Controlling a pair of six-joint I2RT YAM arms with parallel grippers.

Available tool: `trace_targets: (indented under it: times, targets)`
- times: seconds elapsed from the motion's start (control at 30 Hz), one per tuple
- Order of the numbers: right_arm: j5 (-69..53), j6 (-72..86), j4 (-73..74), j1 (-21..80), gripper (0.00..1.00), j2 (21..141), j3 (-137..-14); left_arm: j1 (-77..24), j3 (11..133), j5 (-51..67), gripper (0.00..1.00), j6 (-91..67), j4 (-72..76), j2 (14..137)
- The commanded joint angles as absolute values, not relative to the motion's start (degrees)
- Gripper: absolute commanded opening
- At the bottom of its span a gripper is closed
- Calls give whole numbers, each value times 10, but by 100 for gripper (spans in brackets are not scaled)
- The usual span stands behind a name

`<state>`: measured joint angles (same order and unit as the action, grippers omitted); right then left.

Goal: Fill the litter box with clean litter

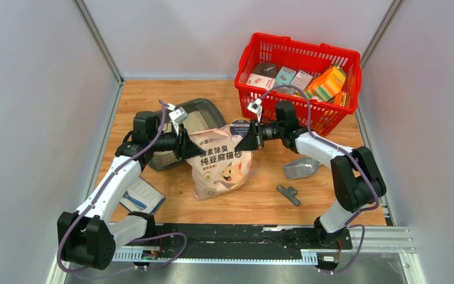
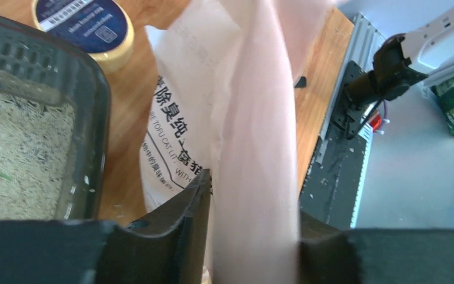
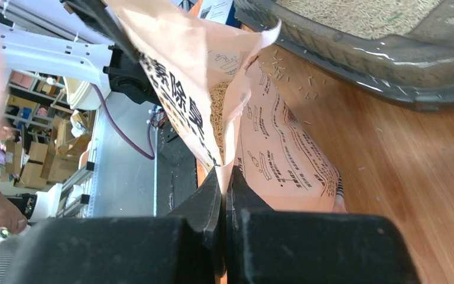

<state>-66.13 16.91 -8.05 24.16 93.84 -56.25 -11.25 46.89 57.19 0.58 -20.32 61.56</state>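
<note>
Two grippers meet at the bag (image 1: 221,163), which stands upright at the middle of the desk (image 1: 260,204) with its printed face toward the arm bases. The right gripper (image 3: 223,171) comes in from 3 o'clock and has its jaws pressed together on the bag's top edge, pinching the thin sheet flat. Just above that pinch the bag's mouth gapes, and pale litter (image 3: 217,106) shows inside it. The left gripper (image 2: 251,201) comes in from 9 o'clock. Its jaws stand apart on either side of a pink fold of the bag, which fills the gap between them; I cannot tell whether they press on it.

At 11 o'clock from the bag, just beside it and partly hidden behind the left arm, sits the litter box (image 1: 210,109). A layer of the same pale granules covers its floor. A few stray grains lie on the wood between box and bag.

One round tin (image 2: 88,26) with a dark blue label rests at the bag's 12 o'clock, close to the box's rim. A red basket (image 1: 298,44) of packets fills the desk's 1 o'clock corner. A silver scoop (image 1: 300,168) lies at 3 o'clock from the bag, under the right arm, and a booklet (image 1: 143,195) lies at 8 o'clock.
</note>
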Motion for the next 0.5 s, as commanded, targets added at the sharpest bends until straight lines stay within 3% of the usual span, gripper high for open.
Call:
trace_targets:
  times: [0.0,0.13,0.23,0.47]
  targets:
    - [-679,192,-69,203,0,901,-577,-114,461,572,31,-124,-83,644]
    - [-695,229,-68,190,0,898,-574,-113,438,578,11,-225,-55,671]
    - [-715,258,-56,189,0,887,-571,-109,425,598,4,-321,-5,706]
    - [-756,283,76,186,0,882,-572,-105,426,626,0,-415,78,756]
